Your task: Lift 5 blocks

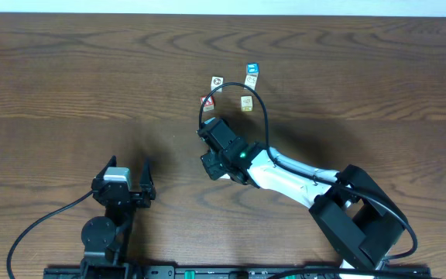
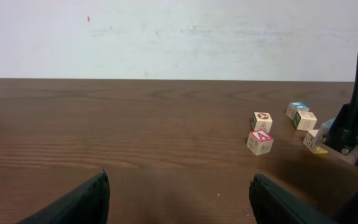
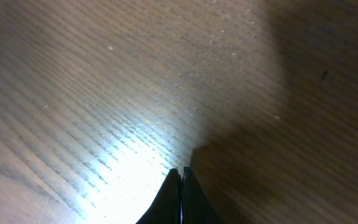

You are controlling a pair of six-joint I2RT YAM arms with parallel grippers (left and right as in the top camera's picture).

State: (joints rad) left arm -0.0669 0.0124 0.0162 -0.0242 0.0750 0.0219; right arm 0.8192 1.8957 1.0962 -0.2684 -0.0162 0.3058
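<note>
A cream block [image 1: 217,81], a green-marked block [image 2: 305,120] and a yellow block [image 1: 246,102] lie loose on the desk [image 1: 68,77], well farther out than the right fingers [image 3: 178,186]. A red-lettered block [image 2: 260,142] and a blue-topped block [image 1: 252,70] lie among them. The right fingers are pressed together, gripping nothing. The left fingers [image 2: 278,199] stand wide apart and empty, with the cluster well ahead and to their right.
</note>
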